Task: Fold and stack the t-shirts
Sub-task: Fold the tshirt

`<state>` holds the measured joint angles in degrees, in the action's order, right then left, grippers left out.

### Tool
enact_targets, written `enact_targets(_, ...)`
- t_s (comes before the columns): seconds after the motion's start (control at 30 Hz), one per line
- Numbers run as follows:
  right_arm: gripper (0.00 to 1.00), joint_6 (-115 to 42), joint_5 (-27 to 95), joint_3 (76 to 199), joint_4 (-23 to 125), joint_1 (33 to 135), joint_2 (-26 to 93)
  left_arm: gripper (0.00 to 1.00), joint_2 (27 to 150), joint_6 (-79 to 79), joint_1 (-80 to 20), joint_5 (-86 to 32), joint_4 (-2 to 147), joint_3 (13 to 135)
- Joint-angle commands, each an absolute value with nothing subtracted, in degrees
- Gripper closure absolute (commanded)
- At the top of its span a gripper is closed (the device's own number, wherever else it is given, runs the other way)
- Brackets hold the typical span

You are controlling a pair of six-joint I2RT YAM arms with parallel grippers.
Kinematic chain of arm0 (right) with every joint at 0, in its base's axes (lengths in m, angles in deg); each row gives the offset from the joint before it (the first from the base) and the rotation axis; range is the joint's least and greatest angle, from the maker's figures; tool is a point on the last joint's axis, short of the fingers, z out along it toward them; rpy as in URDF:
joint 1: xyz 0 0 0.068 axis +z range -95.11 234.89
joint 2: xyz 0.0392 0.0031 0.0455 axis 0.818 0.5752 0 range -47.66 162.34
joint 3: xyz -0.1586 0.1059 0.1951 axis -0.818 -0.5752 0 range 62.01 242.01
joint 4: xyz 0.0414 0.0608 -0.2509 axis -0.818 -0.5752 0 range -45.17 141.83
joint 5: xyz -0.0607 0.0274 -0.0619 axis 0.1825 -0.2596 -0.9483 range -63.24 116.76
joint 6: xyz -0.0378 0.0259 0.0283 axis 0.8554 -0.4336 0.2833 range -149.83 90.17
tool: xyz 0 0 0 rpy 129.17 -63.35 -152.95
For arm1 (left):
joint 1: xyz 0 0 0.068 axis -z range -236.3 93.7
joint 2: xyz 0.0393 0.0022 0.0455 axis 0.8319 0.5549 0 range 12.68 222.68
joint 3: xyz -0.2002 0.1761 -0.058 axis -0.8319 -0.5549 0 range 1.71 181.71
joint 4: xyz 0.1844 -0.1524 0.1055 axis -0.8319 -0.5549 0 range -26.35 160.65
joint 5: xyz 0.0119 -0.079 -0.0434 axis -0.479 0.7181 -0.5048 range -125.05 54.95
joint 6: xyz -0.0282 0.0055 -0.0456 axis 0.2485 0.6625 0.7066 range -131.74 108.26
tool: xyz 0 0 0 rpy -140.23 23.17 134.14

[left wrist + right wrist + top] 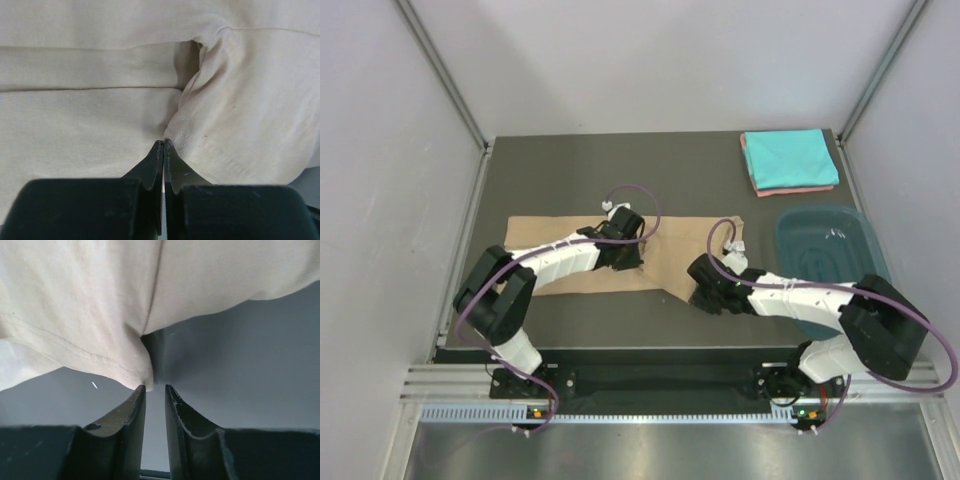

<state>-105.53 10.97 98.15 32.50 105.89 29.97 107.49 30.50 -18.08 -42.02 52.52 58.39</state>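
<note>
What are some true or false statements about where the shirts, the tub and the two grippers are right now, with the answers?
1. The tan t-shirt lies mid-table, apart from the other shirts. True.
2. The turquoise t-shirt is inside the tub. False: it lies folded on top of the salmon-pink t-shirt at the far right corner of the table, beyond the tub.
3. The left gripper is shut, its tips against the tan cloth. True.
4. The right gripper is wide open. False: only a narrow gap shows between its fingers, with nothing in it; the tan hem lies just past the tips.
</note>
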Motion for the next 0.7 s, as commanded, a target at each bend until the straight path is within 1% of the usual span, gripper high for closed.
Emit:
enact_targets(0.0, 0.76, -106.8, 11.8, 101.9, 34.1, 107.6, 32.6, 1.00, 108.5, 32.1, -17.9, -43.0, 51.8, 59.8)
enact_targets(0.2, 0.73, -107.9, 10.2, 102.5, 33.9, 108.1, 33.6, 1.00, 109.4, 33.1, -18.0, -41.1, 52.5, 59.2)
enact_targets(0.43, 0.73, -107.4, 8.3, 103.0, 33.1, 108.1, 35.4, 1.00, 109.8, 33.7, -17.9, -41.9, 52.2, 58.9)
enact_targets(0.53, 0.75, -107.3, 8.0, 103.3, 32.6, 108.1, 36.5, 1.00, 109.8, 33.7, -18.0, -42.3, 52.0, 58.9)
enact_targets(0.6, 0.83, -107.4, 7.7, 103.4, 32.1, 108.2, 36.9, 1.00, 109.6, 33.7, -17.9, -42.4, 51.8, 59.1)
enact_targets(0.63, 0.89, -107.3, 7.5, 103.3, 31.6, 108.2, 36.8, 1.00, 109.5, 33.8, -17.9, -42.4, 51.8, 59.2)
enact_targets(0.67, 1.00, -107.2, 7.2, 103.3, 31.2, 108.1, 36.6, 1.00, 109.4, 33.8, -17.9, -42.3, 51.7, 59.3)
